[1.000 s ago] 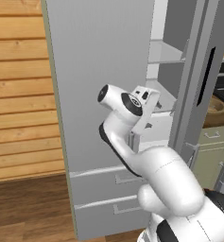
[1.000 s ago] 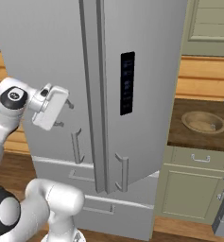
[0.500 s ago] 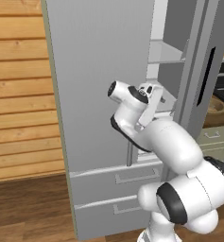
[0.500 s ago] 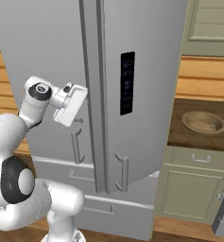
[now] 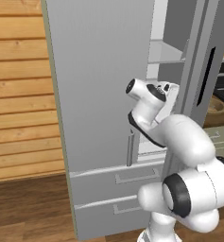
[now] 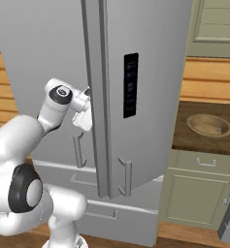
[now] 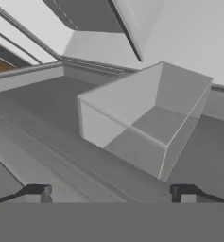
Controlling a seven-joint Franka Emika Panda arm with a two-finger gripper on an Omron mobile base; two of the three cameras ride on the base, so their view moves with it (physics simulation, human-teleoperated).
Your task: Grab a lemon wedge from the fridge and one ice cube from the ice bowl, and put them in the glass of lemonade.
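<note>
Now: gripper (image 7: 111,193) reaching into the gap of the opened fridge (image 5: 94,94), jaws spread wide, holding nothing. Hand view looks along grey interior surfaces at a pale, empty box-like bin (image 7: 142,125).

Task's things: lemon wedge not picked out on any surface I can see; presumably deeper in, on a shelf (image 5: 166,53), but I cannot tell which. Ice bowl (image 6: 209,124) sits on the dark counter (image 6: 184,140) to the right of the fridge, well apart from the hand. Glass of lemonade not made out.

Risks, as I judge them:
- Gap between left door (image 5: 99,118) and right door (image 6: 145,97) is narrow; wrist or forearm could knock a door edge and swing it, or jam.
- Wedge is tiny; wide jaws closing blind could pinch a shelf lip or push the wedge back out of reach.
- Bin could be mistaken for where the wedge lies.

Counts: fridge doors two; drawers (image 5: 118,208) below, two; vertical bar handles (image 6: 125,177) two; black panel (image 6: 130,85) one; bin one; bowl one.
</note>
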